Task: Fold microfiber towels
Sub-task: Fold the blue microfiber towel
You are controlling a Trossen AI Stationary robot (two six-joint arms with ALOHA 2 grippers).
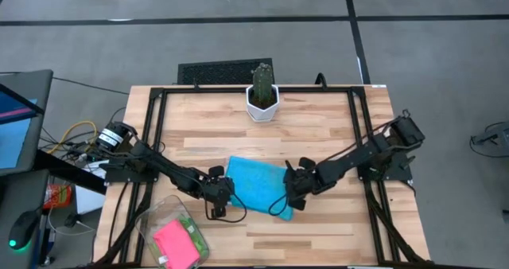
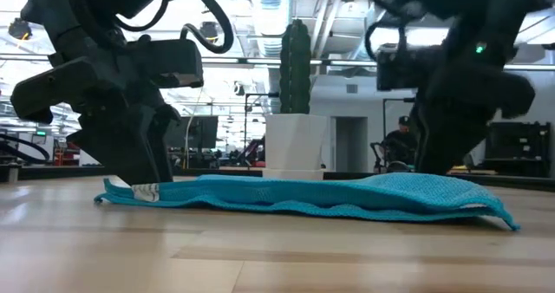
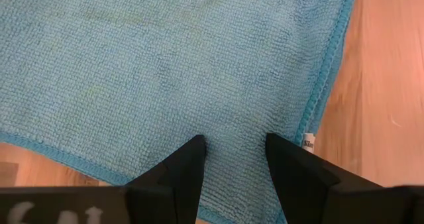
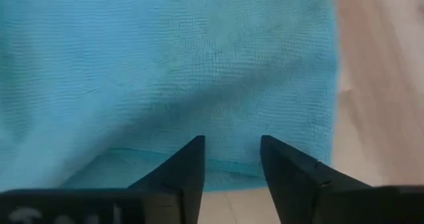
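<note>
A sky blue microfiber towel lies flat on the wooden table's middle, folded, with a white tag at its left near corner. My left gripper stands open over that corner, fingers slanting down. My right gripper stands open over the towel's right near edge, also pointing down. In the low view both grippers reach down to the cloth's two ends. A hot pink towel and a light green one lie in a clear bin. My left gripper has its open fingers just over the towel's left near corner, coming from above; I cannot tell whether the tips touch the cloth. My right gripper hovers open over the towel's right near edge; I cannot tell whether it touches.
A cactus in a white pot stands at the table's far middle. The clear plastic bin sits at the near left corner, close by the near side of my left arm. Bare wood lies near and far of the towel.
</note>
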